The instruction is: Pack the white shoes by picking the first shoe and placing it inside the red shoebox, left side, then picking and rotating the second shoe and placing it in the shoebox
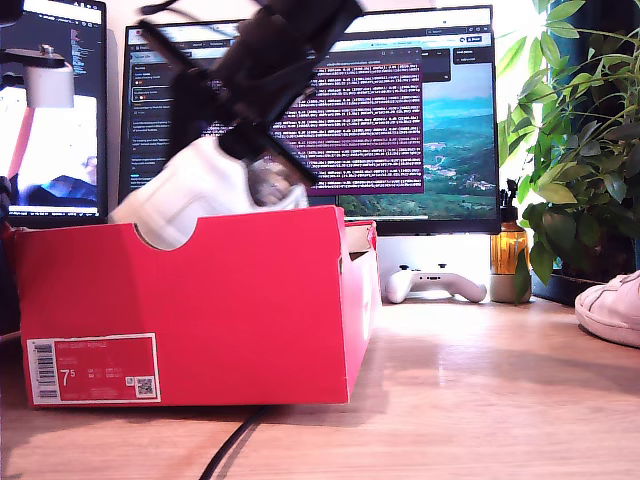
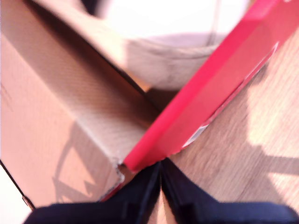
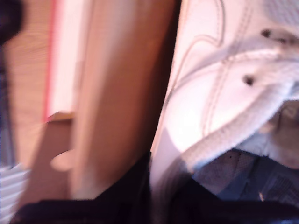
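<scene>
**One white shoe held over the red shoebox, the other still on the worktop**

Exterior view: the red shoebox (image 1: 190,300) stands on the wooden worktop (image 1: 480,390) toward this view's left, its notched front wall and white barcode label (image 1: 93,369) facing the camera. Above its open top a dark arm (image 1: 265,60) slants down from the upper middle, blurred, and meets a white shoe (image 1: 190,190) that tilts over the box's rim, part of it showing through the notch. A second white shoe (image 1: 612,305) lies on the worktop at this view's right edge, well apart from the box. Behind are a white game controller (image 1: 432,283), a monitor (image 1: 400,120) and a leafy plant (image 1: 575,140).

First wrist view: my first gripper (image 2: 161,179) hangs just beside the box's red corner, with the brown cardboard interior on one side and the worktop on the other. Its two dark fingers (image 2: 140,193) meet with no gap between them and nothing shows between them.

Second wrist view: my second gripper (image 3: 154,196) is pressed close to the white shoe (image 3: 219,70), whose stitched leather, eyelets and a lace (image 3: 233,130) fill half the picture beside the box's brown inner wall. The dark fingers (image 3: 135,186) sit on either side of the shoe's edge, clamped on it. The picture is blurred.
</scene>
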